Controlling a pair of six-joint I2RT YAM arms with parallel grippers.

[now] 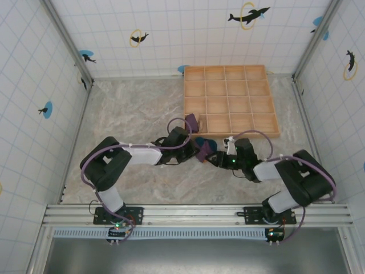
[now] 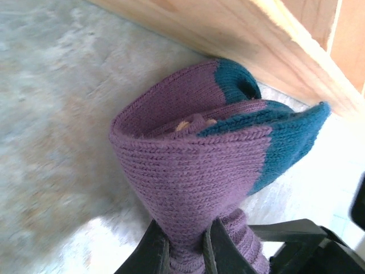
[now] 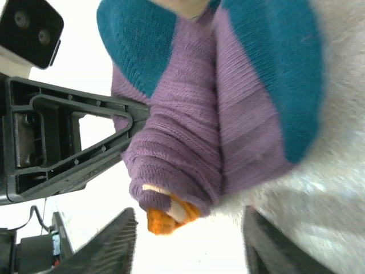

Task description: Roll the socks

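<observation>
A purple sock with teal toe and heel [image 1: 204,148] lies bundled on the table between my two grippers, just in front of the wooden tray. My left gripper [image 2: 186,246] is shut on the purple sock [image 2: 188,171], pinching its knit fabric between both fingers. In the right wrist view the rolled purple sock [image 3: 199,114] has an orange and white piece [image 3: 165,216] poking from its end. My right gripper [image 3: 188,240] stands open, its fingers [image 3: 111,245] apart on either side, just below the roll and not touching it. The left gripper's black frame [image 3: 63,142] reaches the roll from the left.
A wooden tray [image 1: 231,100] divided into several compartments sits behind the socks, its front wall [image 2: 239,40] close to the bundle. Another purple piece [image 1: 192,121] rests at the tray's near left corner. Tiled walls enclose the marbled table [image 1: 131,114].
</observation>
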